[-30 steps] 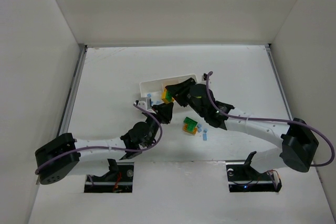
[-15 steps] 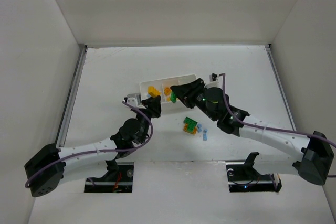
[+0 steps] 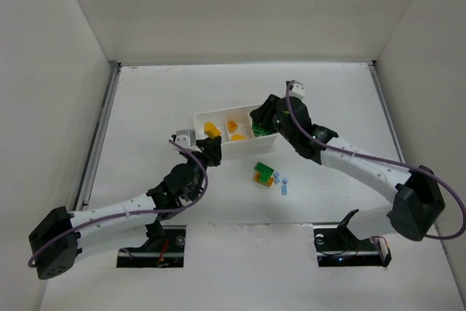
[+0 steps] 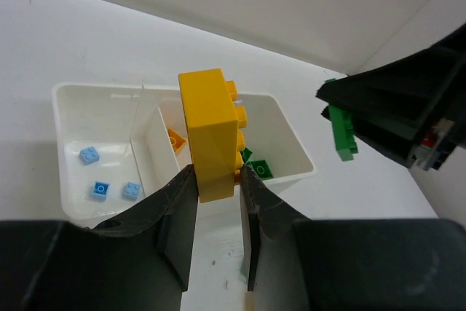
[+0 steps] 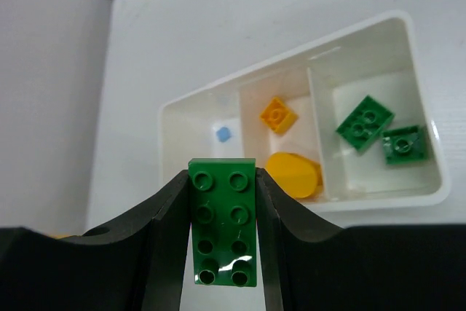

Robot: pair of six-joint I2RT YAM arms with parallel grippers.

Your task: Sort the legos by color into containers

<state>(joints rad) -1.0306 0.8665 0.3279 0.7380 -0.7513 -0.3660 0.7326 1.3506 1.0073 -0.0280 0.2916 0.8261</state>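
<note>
My left gripper (image 4: 218, 180) is shut on a yellow lego (image 4: 211, 136) that stands upright just in front of the white tray (image 4: 95, 87). From above, the left gripper (image 3: 209, 143) is at the tray's (image 3: 240, 148) near left corner. My right gripper (image 5: 223, 180) is shut on a green lego (image 5: 223, 220) held above the tray (image 5: 378, 202); from above, the right gripper (image 3: 260, 120) is over its right end. The three containers hold pale blue legos (image 4: 96, 190), orange legos (image 5: 278, 115) and green legos (image 5: 364, 123).
Loose on the table in front of the tray lie a green and orange cluster of legos (image 3: 263, 175) and a few pale blue ones (image 3: 283, 189). White walls close in the table on three sides. Both arms reach in from the near edge.
The right gripper has swung with the green lego from the tray's middle to its right end. The left gripper has moved left and toward the tray's near left corner, still holding the yellow lego.
</note>
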